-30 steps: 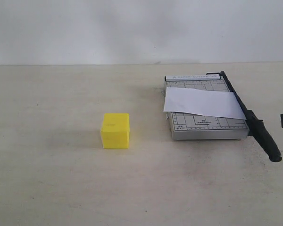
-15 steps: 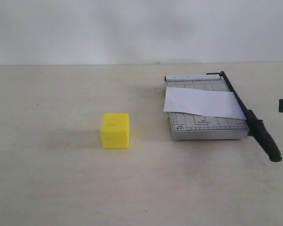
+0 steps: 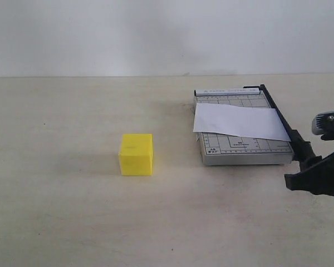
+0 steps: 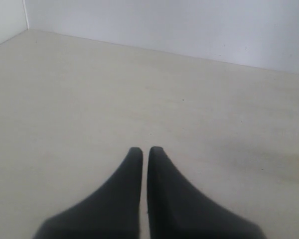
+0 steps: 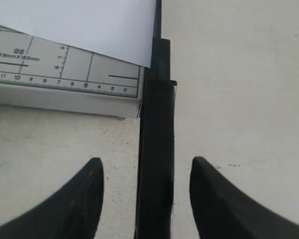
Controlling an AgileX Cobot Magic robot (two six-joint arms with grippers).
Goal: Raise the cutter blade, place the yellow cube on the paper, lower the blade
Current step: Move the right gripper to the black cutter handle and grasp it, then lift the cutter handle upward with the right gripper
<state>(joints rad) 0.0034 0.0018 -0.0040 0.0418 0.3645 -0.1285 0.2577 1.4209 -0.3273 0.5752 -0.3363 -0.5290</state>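
A: Cutter blade (image 3: 278, 113) status?
B: Down flat along the right edge of the grey base (image 3: 242, 151), on the right side of the table (image 3: 72, 222). Its long axis runs far to near, with the hinge at the far end. The thick handle (image 5: 157, 144) sticks out past the base's near edge.
A: Right gripper (image 5: 146, 161)?
B: Jaws spread wide, one finger on each side of the handle, which runs straight between them. The wrist view shows a gap on both sides and no contact I can see. Holding nothing.
A: Left gripper (image 4: 145, 149)?
B: Fingers pressed together, nothing in them, over bare table. It doesn't show in the exterior view.
A: Cube and paper?
B: Yellow cube (image 3: 136, 154) sits on the table well left of the base, apart from everything. Paper (image 3: 239, 122) lies askew across the base, its right edge reaching the blade.
A: So the right arm lifts.
B: My read, yes. It's far nearer and straddles the handle. It needs to close across the handle, then swing it up about the far hinge. The left arm looks better placed for the cube.
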